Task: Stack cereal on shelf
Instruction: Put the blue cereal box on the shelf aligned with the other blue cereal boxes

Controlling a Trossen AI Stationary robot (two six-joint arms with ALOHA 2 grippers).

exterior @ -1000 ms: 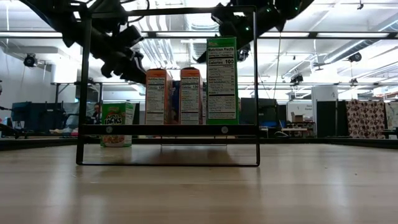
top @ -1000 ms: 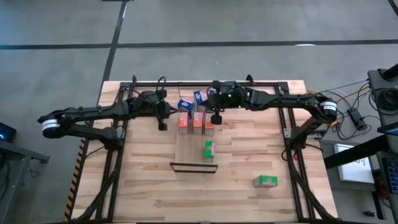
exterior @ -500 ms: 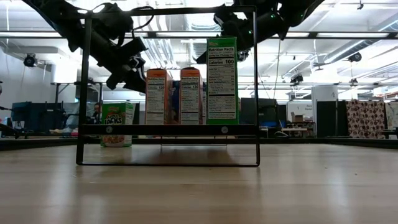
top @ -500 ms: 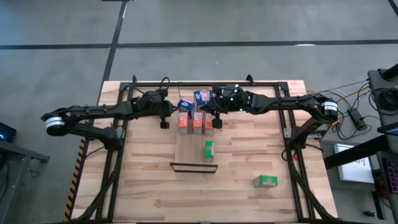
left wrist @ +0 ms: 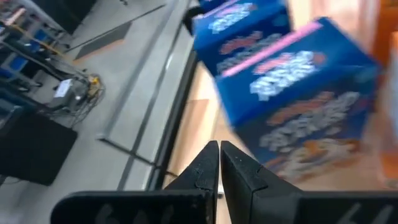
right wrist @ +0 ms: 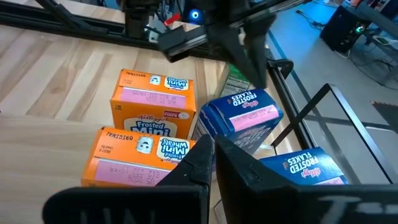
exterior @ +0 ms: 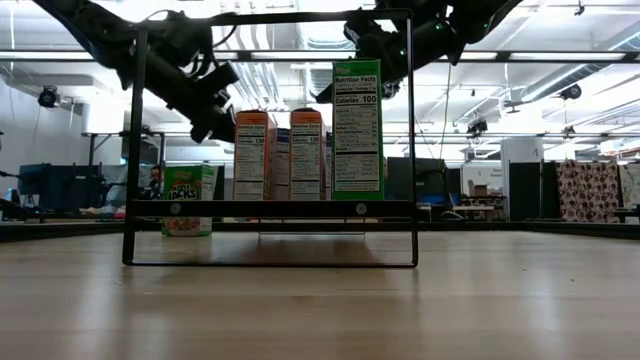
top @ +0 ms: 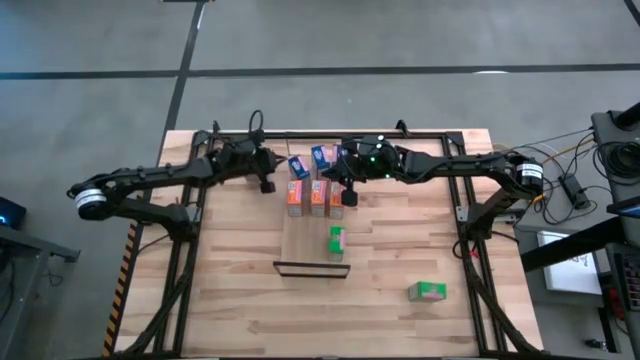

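The shelf (top: 310, 245) is a light panel with a dark metal lip (top: 310, 268) at its near end. Three orange cereal boxes (top: 318, 197) stand in a row at its far end. A green box (top: 336, 242) stands upright mid-shelf. Three blue boxes (top: 298, 166) (top: 322, 155) sit behind the orange row. Another green box (top: 427, 291) lies on the table, near right. My left gripper (top: 268, 185) is shut, left of the blue boxes (left wrist: 298, 118). My right gripper (top: 350, 195) is shut, above the row's right end (right wrist: 140, 155).
A dark frame (top: 330, 133) runs along the table's far edge behind the boxes. Both arms reach in over the far half. Bare planks (top: 230, 300) lie on the near left. In the low view the shelf's metal lip (exterior: 270, 208) stands in front of the boxes.
My left gripper has moved toward the table's far edge and a little right, closing on the nearer blue box, its fingers still shut. The left blue box has turned; the other boxes have kept their places.
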